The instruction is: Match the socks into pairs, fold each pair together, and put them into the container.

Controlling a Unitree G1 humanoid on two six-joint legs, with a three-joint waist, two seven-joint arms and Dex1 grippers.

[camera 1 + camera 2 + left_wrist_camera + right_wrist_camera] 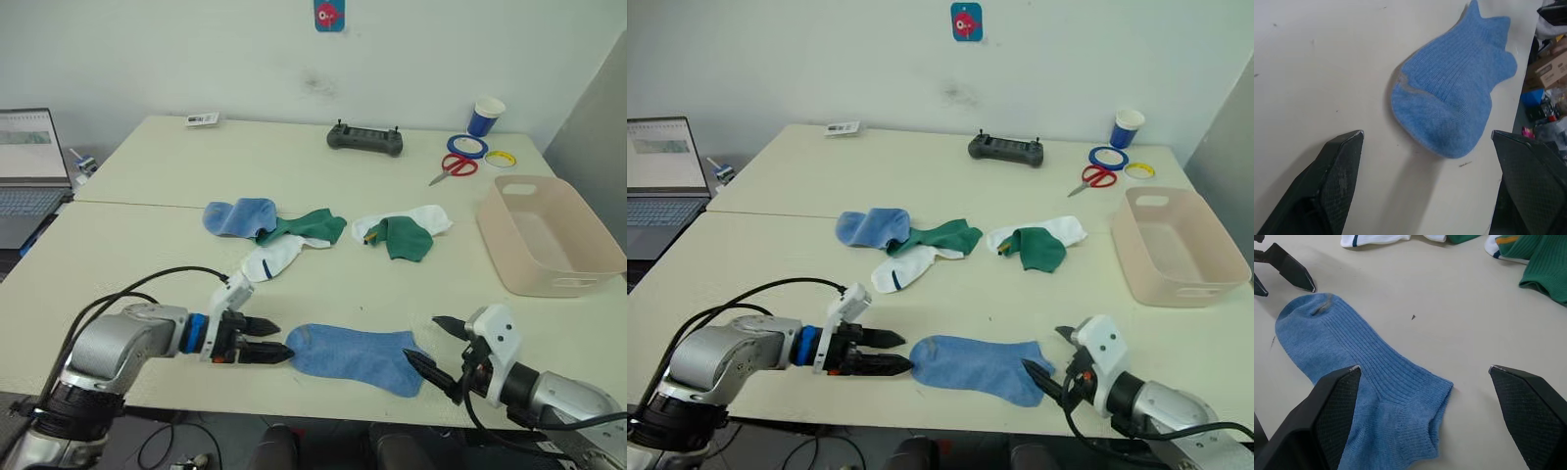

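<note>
**Lining up the first blue sock, its mate not yet fetched**

I am looking over the table from the head camera, and I am reading this as the matching step: nothing is folded, and the container is sitting bare at 3 o'clock from the sock heap, well apart from it. One light blue sock is lying flat near the front edge, between my two grippers. The other light blue sock is resting at 11 o'clock from it, in the heap, its edge touching a green sock; a white sock is lying just below those two, and a second green sock is draped over another white sock further toward the container.

My left gripper is hovering at the flat sock's toe, fingers spread, holding nothing. My right gripper is waiting at the cuff end, fingers wide apart, also holding nothing.

Next, I judge, I am needing to reach for the far blue sock and lay it on this one.
</note>
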